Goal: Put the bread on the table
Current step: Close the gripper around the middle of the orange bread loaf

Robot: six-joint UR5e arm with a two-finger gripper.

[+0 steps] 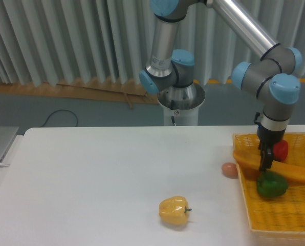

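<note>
Long orange-golden bread loaf (288, 169) lying across the yellow woven basket (283, 218), not yet on the white tabletop (101, 179). Black pincer (265, 163) right at its middle; grip impossible to tell.

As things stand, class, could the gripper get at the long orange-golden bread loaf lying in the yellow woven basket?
Probably yes: the gripper hangs right over the bread, whose top is uncovered in the basket.

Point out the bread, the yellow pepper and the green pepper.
bread (295, 171): fixed camera view, on the loaf's right half, clear of the arm.
yellow pepper (173, 210): fixed camera view, on the middle of its body.
green pepper (271, 185): fixed camera view, on its top surface, inside the basket.
</note>
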